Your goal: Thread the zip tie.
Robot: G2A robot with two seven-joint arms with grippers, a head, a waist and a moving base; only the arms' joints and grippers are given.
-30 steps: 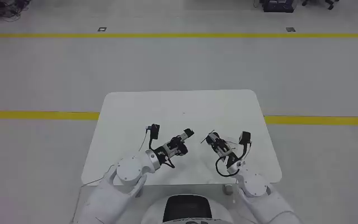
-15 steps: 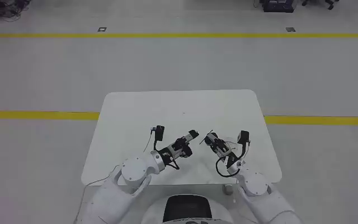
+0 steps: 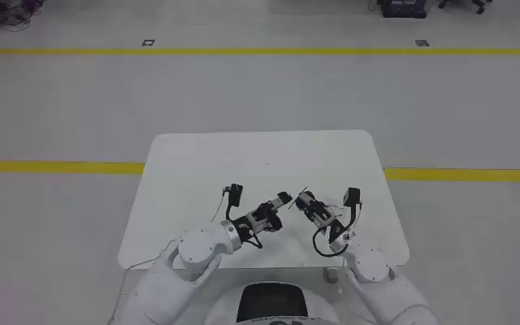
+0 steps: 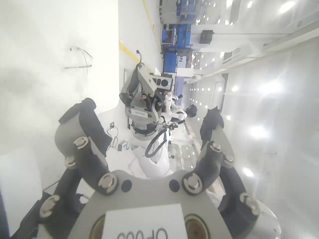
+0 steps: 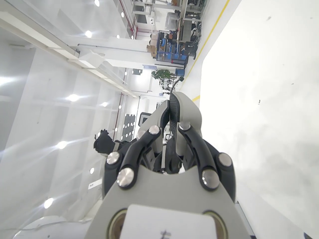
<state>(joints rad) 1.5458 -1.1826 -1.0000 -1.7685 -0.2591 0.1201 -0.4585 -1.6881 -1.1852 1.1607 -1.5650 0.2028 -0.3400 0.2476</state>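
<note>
Matt table (image 3: 244, 154), metal left tool (image 4: 148, 110)

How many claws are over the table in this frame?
2. The left claw, open, hangs over the near middle of the table. The right claw, shut on the zip tie, faces it with a small gap between them.

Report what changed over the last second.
The left gripper, open, moved toward the right gripper, narrowing the gap between them. The right gripper barely moved and stayed shut on the zip tie. Nothing was grabbed or released.
</note>
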